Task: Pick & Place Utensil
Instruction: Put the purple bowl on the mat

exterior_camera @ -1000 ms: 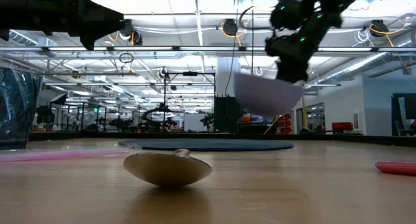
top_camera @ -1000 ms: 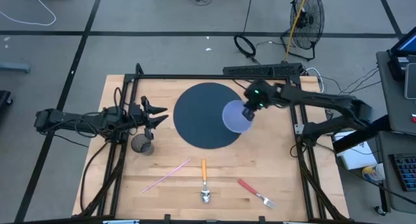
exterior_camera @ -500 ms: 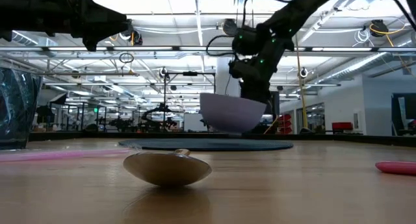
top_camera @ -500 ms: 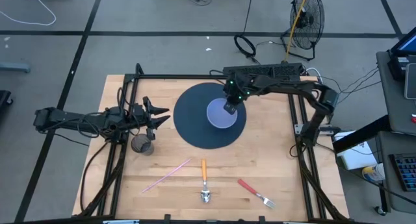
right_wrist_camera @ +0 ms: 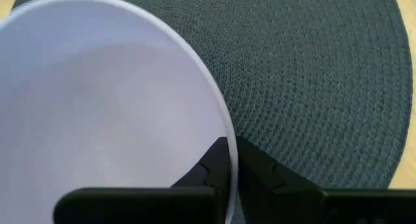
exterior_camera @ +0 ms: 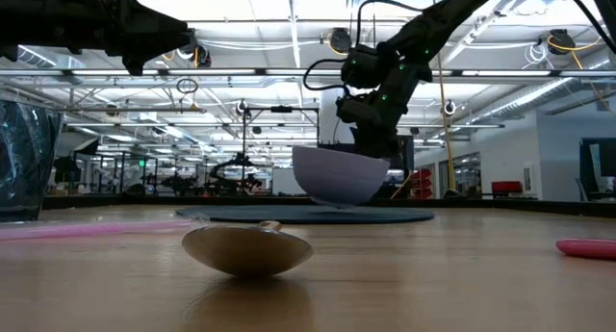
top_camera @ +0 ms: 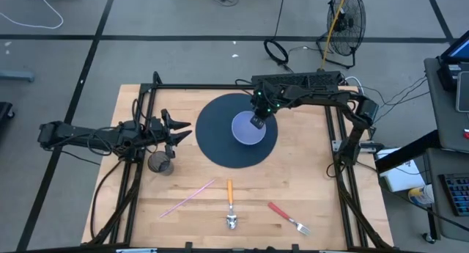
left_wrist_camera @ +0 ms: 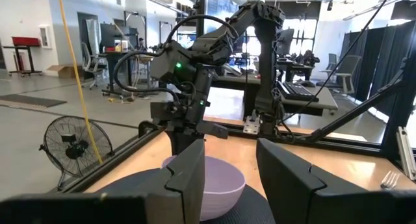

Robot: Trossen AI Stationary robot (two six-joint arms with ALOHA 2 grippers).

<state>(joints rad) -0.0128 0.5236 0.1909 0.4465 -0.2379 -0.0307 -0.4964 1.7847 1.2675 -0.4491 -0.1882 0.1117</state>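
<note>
A lavender bowl (top_camera: 247, 128) is over the middle of the round dark mat (top_camera: 220, 147). My right gripper (top_camera: 256, 121) is shut on its rim. In the low view the bowl (exterior_camera: 337, 176) is tilted a little, its base just over the mat (exterior_camera: 241, 216). My left gripper (top_camera: 178, 132) hovers open at the mat's left edge, pointing toward the bowl (left_wrist_camera: 224, 185). An orange-handled spoon (top_camera: 230, 202), a red-handled fork (top_camera: 287, 215) and a pink stick (top_camera: 187, 196) lie flat on the wood near the near edge. My right gripper pinches the bowl's rim (right_wrist_camera: 226, 134) on its far-right side. One finger (right_wrist_camera: 209, 169) is inside the bowl and one (right_wrist_camera: 263, 171) outside, coming from above and pointing down. The bowl is tilted slightly. I cannot tell whether its base touches the mat.
A grey cup (top_camera: 160, 163) stands on the wood just near-side of my left gripper. A black metal frame (top_camera: 220, 86) runs along the table's far and side edges. Bare wood lies between the mat and the utensils.
My right gripper has carried the bowl from the mat's right edge leftward to the mat's middle, and down until it is close over the mat. It has stayed shut on the rim. In the last half second the bowl only sank a little.
</note>
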